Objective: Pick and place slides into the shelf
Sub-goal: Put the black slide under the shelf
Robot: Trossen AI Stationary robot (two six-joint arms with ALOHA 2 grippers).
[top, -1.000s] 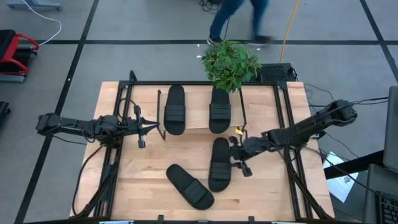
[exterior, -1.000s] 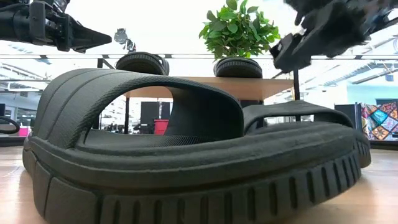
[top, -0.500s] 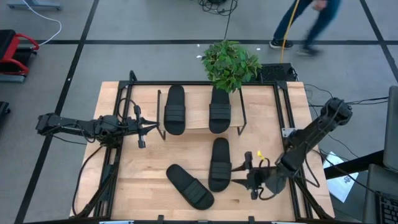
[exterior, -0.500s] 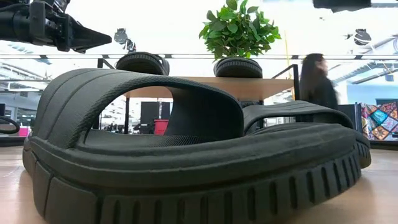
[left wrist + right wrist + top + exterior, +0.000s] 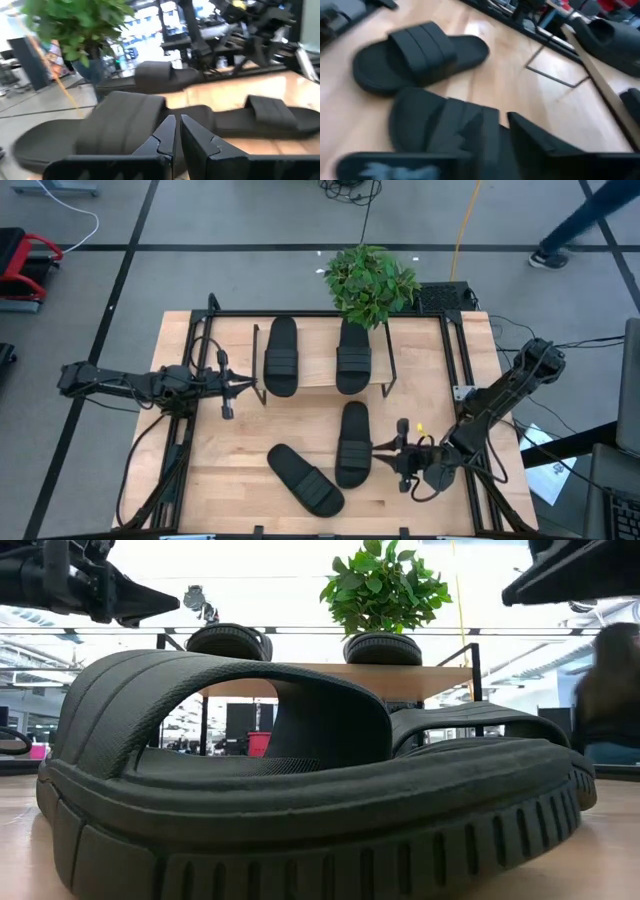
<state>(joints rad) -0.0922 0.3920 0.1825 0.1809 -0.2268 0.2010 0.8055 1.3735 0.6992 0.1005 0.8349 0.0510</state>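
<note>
Four black slides show. Two rest sole-down on the shelf (image 5: 315,345), a left one (image 5: 281,356) and a right one (image 5: 353,356). Two lie on the table: one straight (image 5: 353,442) and one slanted (image 5: 305,478) near the front edge. My right gripper (image 5: 378,448) is open and points left, its fingers just off the straight slide's (image 5: 435,125) right side. My left gripper (image 5: 250,385) is shut and hovers by the shelf's left leg, touching nothing.
A potted plant (image 5: 370,283) stands at the shelf's far right corner. Black frame rails (image 5: 460,360) run along the table's sides. A person's leg (image 5: 585,225) shows on the floor beyond the table. Bare wood (image 5: 240,450) lies left of the slanted slide.
My right gripper has drawn back from beside the straight slide's far end toward the table's near right, then turned to point left at that slide's near half. No slide has moved. A person has walked to the right behind the table.
</note>
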